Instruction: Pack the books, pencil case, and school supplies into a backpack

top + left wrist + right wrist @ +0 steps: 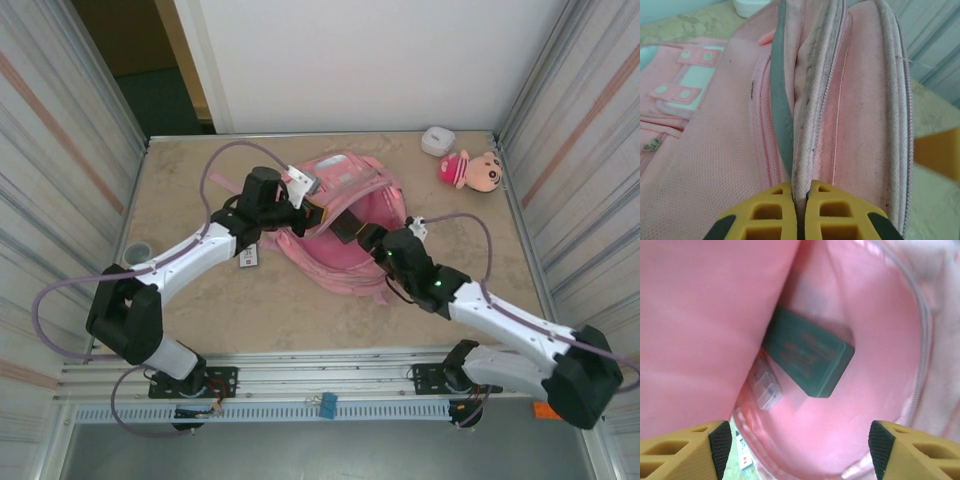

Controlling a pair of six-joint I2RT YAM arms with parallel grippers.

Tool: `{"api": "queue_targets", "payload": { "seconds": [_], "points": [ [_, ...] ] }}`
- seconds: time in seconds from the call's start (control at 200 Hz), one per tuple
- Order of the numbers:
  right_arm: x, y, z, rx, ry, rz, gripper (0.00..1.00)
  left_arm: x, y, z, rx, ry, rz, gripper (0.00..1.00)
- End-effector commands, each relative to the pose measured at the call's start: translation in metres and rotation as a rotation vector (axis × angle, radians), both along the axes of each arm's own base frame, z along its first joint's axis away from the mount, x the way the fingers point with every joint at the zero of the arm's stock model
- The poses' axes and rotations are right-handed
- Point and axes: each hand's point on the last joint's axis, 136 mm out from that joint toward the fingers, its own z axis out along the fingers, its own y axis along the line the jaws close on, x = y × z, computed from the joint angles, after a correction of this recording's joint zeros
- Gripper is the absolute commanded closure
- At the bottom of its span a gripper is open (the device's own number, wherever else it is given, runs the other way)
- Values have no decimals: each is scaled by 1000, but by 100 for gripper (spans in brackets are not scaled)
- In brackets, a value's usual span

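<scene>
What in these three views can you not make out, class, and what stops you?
- Top external: inside of the backpack, hidden by the right end effector and fabric.
- Right wrist: print on the green box, blurred.
- Left wrist: white object, cut by the top edge.
- Top external: small card left of the backpack, too small to read.

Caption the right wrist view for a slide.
Right gripper open over the backpack, a green box and a small clear item inside.

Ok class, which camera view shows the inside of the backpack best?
The right wrist view: it looks straight into the backpack, at pink lining and a green box. The top view shows the backpack from above, its mouth partly hidden; the left wrist view shows its outer rim, pinched in the left claw.
</scene>
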Motion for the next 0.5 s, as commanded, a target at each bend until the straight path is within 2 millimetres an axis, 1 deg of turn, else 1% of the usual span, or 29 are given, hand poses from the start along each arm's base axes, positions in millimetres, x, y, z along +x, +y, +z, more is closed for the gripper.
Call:
{"api": "queue_targets", "payload": {
  "seconds": [0.0,0.065,0.105,0.175,0.21,0.231,0.271,0.306,0.401,0.461,0.481,0.491],
  "points": [
    [-15,-27,12,-230,-36,51,27,-8,-5,-26,72,-39,-66,100],
    [-18,-29,23,-283,-100,104,28,-16,-8,-45,105,-14,-93,100],
    [-19,-26,31,-320,-149,153,28,-21,-10,-54,119,-4,-109,100],
    [-21,-14,42,-414,-242,286,29,-29,-14,-66,138,10,-136,100],
    [-23,-7,45,-485,-287,372,30,-32,-16,-73,145,19,-144,98],
    [-24,-3,46,-522,-305,417,30,-33,-17,-75,146,24,-150,95],
    [-28,3,45,-609,-325,511,32,-34,-18,-78,147,38,-149,84],
    [-30,5,44,-663,-325,565,33,-36,-19,-77,137,53,-151,76],
    [-32,11,38,-833,-320,718,35,-34,-16,-64,98,52,-126,57],
    [-34,19,31,-924,-330,840,34,-32,-9,-52,57,52,-96,47],
    [-36,21,31,-946,-347,885,34,-30,-6,-47,46,51,-84,45],
    [-36,24,25,-965,-336,916,34,-29,-4,-45,39,55,-76,43]
  ]
}}
